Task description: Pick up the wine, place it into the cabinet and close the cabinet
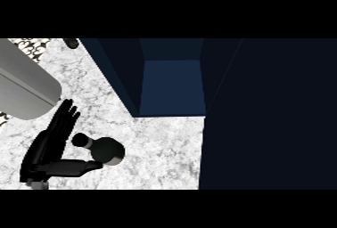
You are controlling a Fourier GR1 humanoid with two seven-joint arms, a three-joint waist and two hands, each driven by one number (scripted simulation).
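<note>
One wine bottle (105, 150) stands on the one marble counter (164, 147), in front of the cabinet's opening. One dark blue cabinet (172, 84) stands open, with one door (270, 116) to the right of the bottle. One black hand (49, 144) shows just left of the bottle. One grey object (23, 84) lies further left, above the hand.
</note>
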